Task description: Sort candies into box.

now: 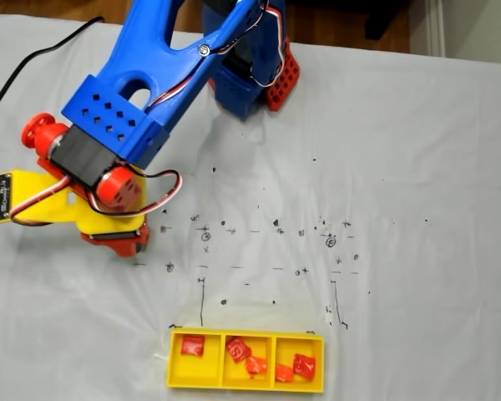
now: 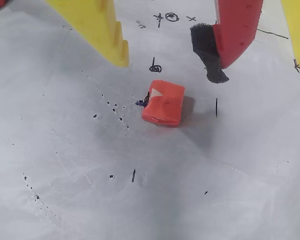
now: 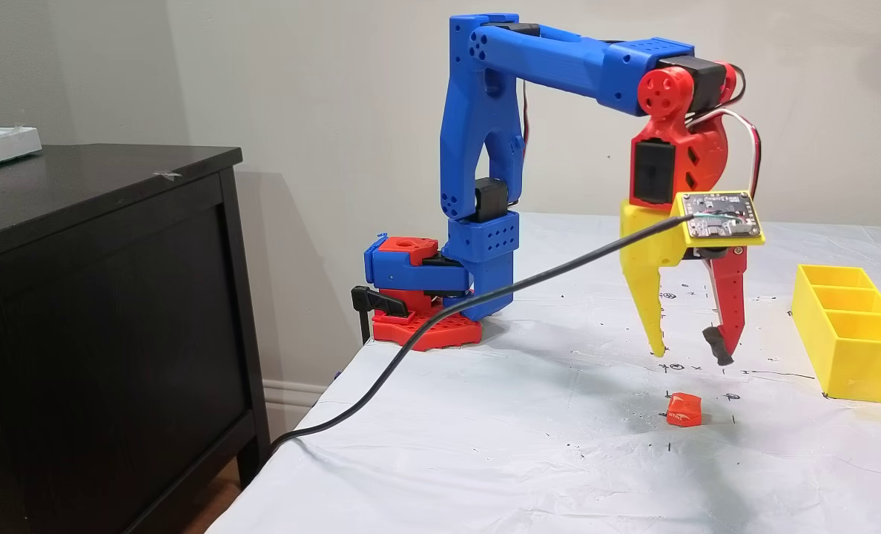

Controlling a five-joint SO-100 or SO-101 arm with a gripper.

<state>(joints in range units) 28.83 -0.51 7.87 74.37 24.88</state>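
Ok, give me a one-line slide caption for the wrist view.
Open hand poised above the last loose orange candy on the ink-marked white sheet.

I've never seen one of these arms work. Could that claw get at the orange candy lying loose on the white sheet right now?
Probably yes. The gripper hangs open above the candy, its yellow and red fingers spread wider than the sweet, and bare sheet surrounds it. The yellow box stands off to one side.

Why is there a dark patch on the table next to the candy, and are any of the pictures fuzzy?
In the wrist view the dark patch beside the orange candy is soft shadow, falling to its right. In a fixed view a grey shadow lies on the white table cover below the open gripper. In the other fixed view the box looks a little fuzzy, its candies blurred.
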